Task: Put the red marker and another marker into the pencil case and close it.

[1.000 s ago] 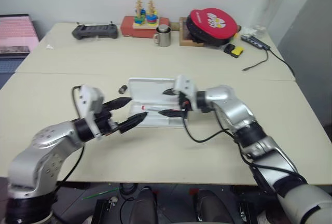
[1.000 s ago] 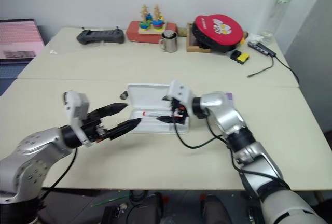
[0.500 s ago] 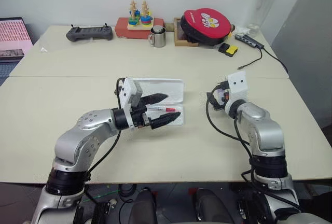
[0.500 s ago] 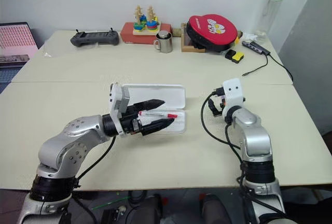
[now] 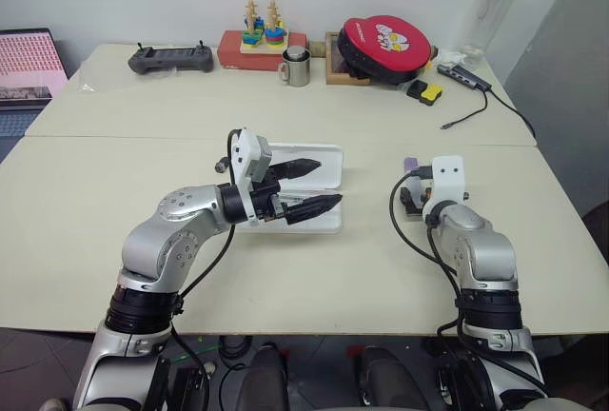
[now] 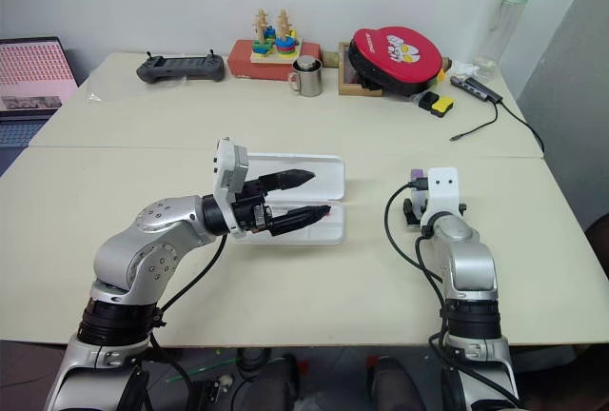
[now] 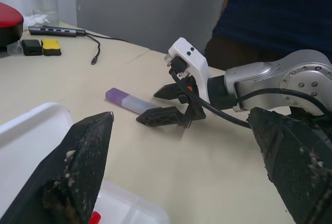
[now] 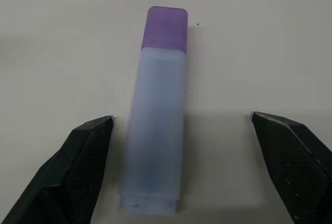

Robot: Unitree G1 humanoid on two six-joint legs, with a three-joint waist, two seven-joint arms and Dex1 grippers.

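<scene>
Straddling lilac marker on counter, right gripper fingers apart; light, stiff, slick; pinch mid-barrel.

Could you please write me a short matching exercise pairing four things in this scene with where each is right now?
Things:
1. lilac marker
2. red marker
3. left hand
4. steel mug

Places:
a. over the open pencil case
b. far side of the table, by the toy
c. on the table between the right hand's open fingers
d. inside the case

Pairs: 1-c, 2-d, 3-a, 4-b
</scene>
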